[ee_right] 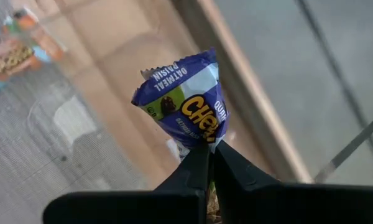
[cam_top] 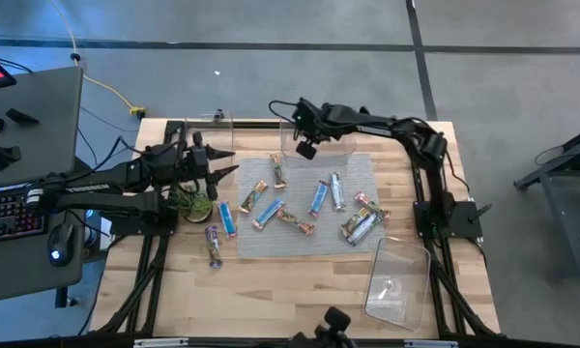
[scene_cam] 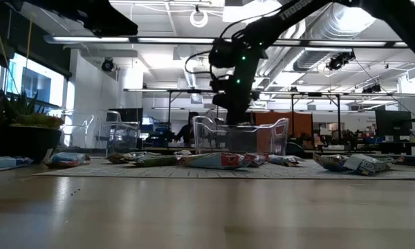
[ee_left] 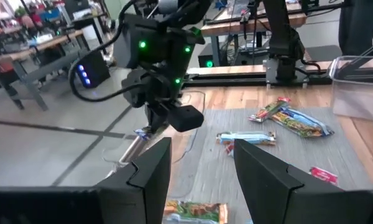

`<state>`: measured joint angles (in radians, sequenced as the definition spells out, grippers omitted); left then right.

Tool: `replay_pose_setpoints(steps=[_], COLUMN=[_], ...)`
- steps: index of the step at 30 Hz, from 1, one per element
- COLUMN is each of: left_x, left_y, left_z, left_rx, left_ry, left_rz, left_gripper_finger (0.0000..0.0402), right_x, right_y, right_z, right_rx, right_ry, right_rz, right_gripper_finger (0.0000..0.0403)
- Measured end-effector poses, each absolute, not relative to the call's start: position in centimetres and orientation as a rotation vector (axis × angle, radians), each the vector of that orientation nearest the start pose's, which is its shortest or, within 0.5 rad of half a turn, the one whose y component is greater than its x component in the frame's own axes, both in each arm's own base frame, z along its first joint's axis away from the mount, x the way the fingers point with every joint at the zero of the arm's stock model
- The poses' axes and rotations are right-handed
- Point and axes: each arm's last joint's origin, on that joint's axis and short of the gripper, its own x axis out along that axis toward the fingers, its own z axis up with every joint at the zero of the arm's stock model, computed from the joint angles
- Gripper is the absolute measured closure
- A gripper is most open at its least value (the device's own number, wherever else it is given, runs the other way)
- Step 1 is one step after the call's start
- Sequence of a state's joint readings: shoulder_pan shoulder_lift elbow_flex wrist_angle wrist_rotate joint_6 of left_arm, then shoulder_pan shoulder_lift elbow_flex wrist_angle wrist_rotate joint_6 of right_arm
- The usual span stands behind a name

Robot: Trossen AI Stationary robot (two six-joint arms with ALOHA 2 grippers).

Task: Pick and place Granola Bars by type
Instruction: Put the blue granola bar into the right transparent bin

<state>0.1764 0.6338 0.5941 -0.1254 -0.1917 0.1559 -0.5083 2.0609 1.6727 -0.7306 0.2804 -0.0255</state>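
Several wrapped granola bars (cam_top: 318,197) lie scattered on a grey mat (cam_top: 300,247), and two more (cam_top: 214,246) lie on the wood to its left. My right gripper (cam_top: 306,149) is above a clear bin (cam_top: 321,145) at the far edge. It is shut on a purple-and-white bar (ee_right: 183,99), which also shows in the left wrist view as a small bar (ee_left: 142,132) under the fingers. My left gripper (ee_left: 199,168) waits open at the table's left, above a small green plant (cam_top: 188,201). My right gripper pinches one end (ee_right: 202,140) of the purple-and-white bar between its two fingers. The fingers slant down from the table's right side. The rest of the bar sticks out beyond the fingertips, lifted clear above the far clear bin.
A second clear bin (cam_top: 217,130) stands at the far left. A third (cam_top: 398,280) lies near the table's near right corner. A laptop and keyboard (cam_top: 10,208) sit off the table's left side.
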Motion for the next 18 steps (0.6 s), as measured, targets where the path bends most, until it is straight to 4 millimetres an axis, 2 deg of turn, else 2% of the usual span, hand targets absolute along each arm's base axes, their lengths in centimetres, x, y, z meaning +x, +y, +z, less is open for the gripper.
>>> replay_pose_setpoints(steps=[6,11,18], left_x=[14.6,14.6,14.6], left_y=[3.2,3.2,3.2], left_z=[29.4,29.3,29.3], left_rx=[0.139,0.121,0.105], left_ry=[0.198,0.203,0.202], left_rz=[0.354,0.355,0.356], left_gripper_finger=[0.0234,0.0234,0.0234], right_x=[37.6,37.3,37.2], right_y=[-21.8,-21.6,-21.7], right_z=[19.0,18.5,18.5], right_rx=[0.207,0.245,0.223], right_ry=[1.184,1.212,1.216], right_rz=[-0.720,-0.743,-0.763], right_gripper_finger=[0.0403,0.0401,0.0348])
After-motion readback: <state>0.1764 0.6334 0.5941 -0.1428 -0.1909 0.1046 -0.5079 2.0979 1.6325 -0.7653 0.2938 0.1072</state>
